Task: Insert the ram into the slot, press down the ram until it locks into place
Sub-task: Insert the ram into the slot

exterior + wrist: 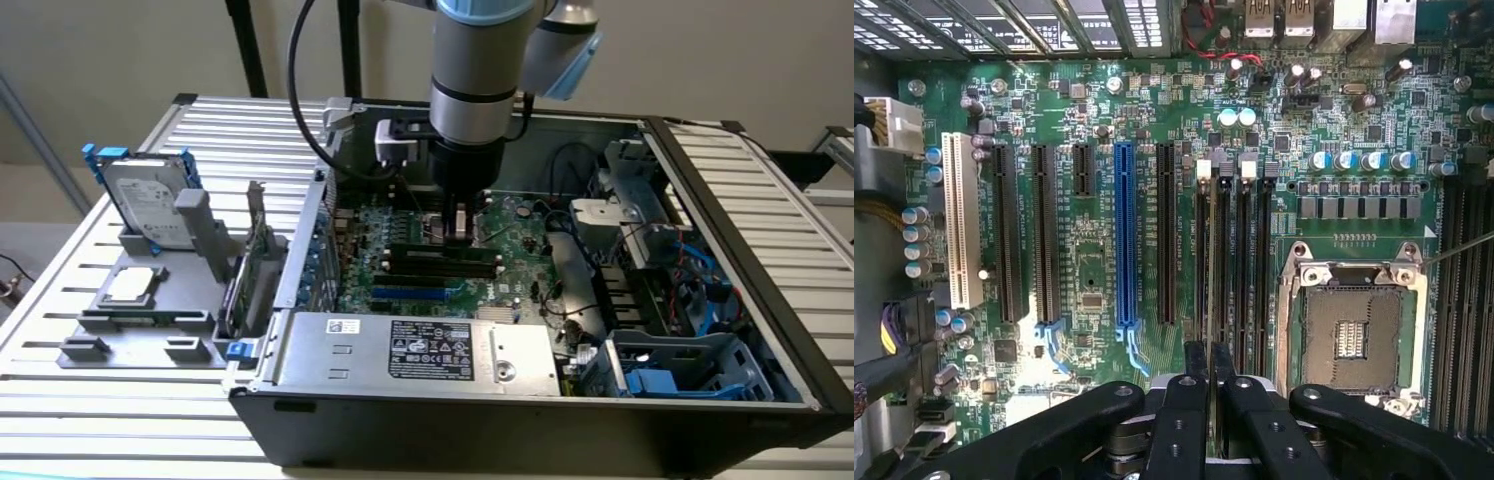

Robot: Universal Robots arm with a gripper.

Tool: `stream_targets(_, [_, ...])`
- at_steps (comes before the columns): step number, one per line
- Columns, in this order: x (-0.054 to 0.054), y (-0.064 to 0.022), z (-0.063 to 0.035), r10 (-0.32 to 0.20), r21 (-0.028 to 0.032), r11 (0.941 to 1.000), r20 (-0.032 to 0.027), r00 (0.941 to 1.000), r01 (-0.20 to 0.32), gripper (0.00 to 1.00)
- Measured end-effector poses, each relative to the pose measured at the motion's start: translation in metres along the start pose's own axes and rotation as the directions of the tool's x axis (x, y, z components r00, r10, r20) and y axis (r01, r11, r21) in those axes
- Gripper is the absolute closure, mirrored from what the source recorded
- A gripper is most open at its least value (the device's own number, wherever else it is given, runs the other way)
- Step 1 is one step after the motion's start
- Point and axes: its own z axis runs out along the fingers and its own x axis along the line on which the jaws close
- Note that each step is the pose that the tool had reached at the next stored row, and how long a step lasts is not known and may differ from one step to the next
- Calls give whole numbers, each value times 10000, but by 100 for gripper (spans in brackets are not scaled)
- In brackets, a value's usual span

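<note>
Insertion step likely in hand: your gripper (1210,352) clamped on ram (1211,270), edge-on along slot (1201,240) near processor socket (1351,335). Seating calls for straight, even downward press.

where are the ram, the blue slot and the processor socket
ram (1211,260), wrist view, its thin edge, mid-length
blue slot (1124,235), wrist view, middle of its body
processor socket (1351,335), wrist view, centre contact area

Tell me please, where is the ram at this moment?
In the wrist view the ram is held edge-on in the end effector, over the black slots, beside the processor socket.
</note>
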Motion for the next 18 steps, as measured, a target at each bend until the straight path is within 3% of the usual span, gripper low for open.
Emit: stream_targets(18, [12,-9,43,-7,1,10000,-2,10000,7,87])
